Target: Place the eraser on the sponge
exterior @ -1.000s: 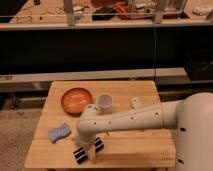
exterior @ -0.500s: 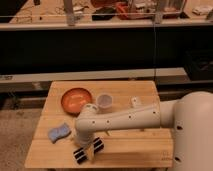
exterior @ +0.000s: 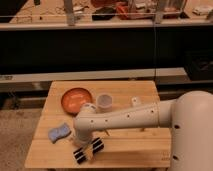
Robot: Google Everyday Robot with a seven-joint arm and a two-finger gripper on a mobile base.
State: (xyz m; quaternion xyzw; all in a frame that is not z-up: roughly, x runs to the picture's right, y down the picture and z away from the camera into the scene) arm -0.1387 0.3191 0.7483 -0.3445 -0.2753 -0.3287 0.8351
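The gripper [exterior: 89, 144] is held open at the eraser [exterior: 80, 156], near the sponge [exterior: 60, 132]; the eraser is laid on the table [exterior: 135, 150].

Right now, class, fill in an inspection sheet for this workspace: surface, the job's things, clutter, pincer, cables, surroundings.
surface: wooden table, slatted top.
job's things: eraser lying flat near the front edge; sponge toward the picture's left, apart from it.
clutter: orange bowl, white cup and small white thing along the back.
grippers: pincer open, down over the eraser's middle.
cables: thin dark ones at the back left.
surroundings: dark shelves behind the table.
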